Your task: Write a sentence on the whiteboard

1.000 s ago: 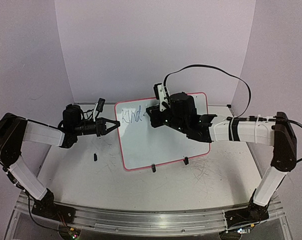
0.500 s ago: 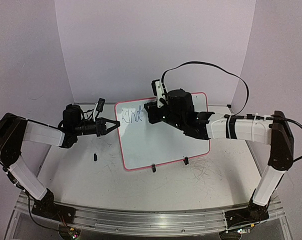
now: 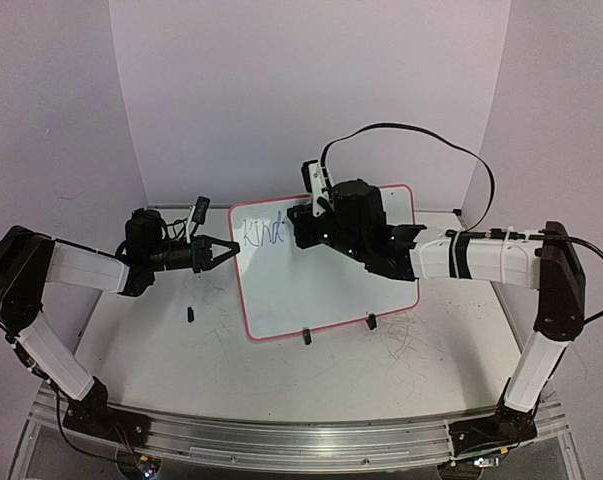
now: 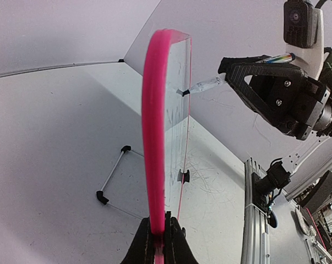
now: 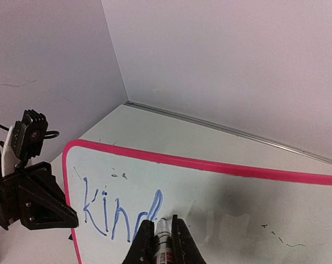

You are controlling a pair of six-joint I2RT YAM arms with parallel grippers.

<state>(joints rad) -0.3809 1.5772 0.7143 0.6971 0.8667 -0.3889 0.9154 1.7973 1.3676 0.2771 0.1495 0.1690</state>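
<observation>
Left hand (image 4: 158, 245) pinches whiteboard (image 4: 153, 137) edge, right hand (image 5: 161, 237) clamps marker (image 5: 163, 226), tip touching just ahead; sentence (image 5: 119, 212) reads only "Kind", most left.

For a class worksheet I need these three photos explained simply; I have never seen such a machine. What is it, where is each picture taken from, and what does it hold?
These are two robot arms bolted to the near edge of a scuffed white table. The wide picture comes from a fixed camera above and behind them. The other two come from a small camera on each wrist. The left gripper is shut on the edge of a standing glossy white whiteboard with a pink-red frame. The right gripper is shut on a marker pen, its tip at the board. Blue handwritten letters reading "Kind" are on it so far. A small black piece lies on the table left of the board.
</observation>
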